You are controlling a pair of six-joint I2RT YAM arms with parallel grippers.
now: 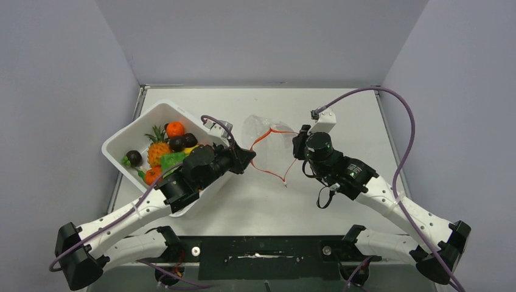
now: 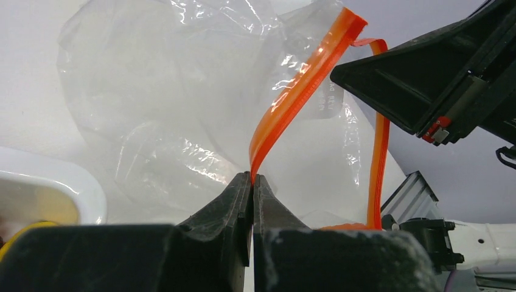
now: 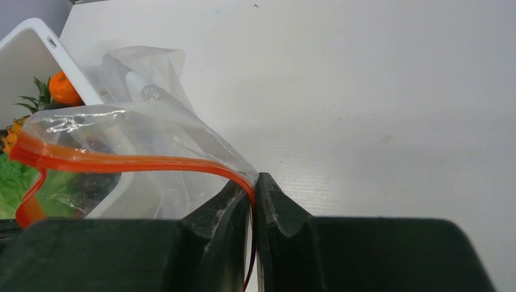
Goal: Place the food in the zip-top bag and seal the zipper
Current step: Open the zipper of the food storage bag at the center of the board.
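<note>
The clear zip-top bag [image 1: 260, 130] hangs between my two grippers at mid-table, its mouth held apart. Its red-orange zipper [image 1: 265, 137] loops between them. My left gripper [image 1: 248, 157] is shut on one side of the zipper [image 2: 292, 100]; the bag [image 2: 164, 103] spreads behind it. My right gripper [image 1: 298, 141] is shut on the other side of the zipper [image 3: 140, 163], with the bag [image 3: 152, 131] to its left. The food [image 1: 161, 151] lies in the white tub [image 1: 125, 139]: an orange [image 1: 175, 128], a pineapple, dark plums, green lettuce. The bag looks empty.
The white tub's corner [image 3: 33, 58] with an orange [image 3: 62, 89] shows behind the bag in the right wrist view. The tub rim [image 2: 48, 182] is at lower left in the left wrist view. Purple cables [image 1: 407, 131] arc over the right side. Grey walls enclose the table.
</note>
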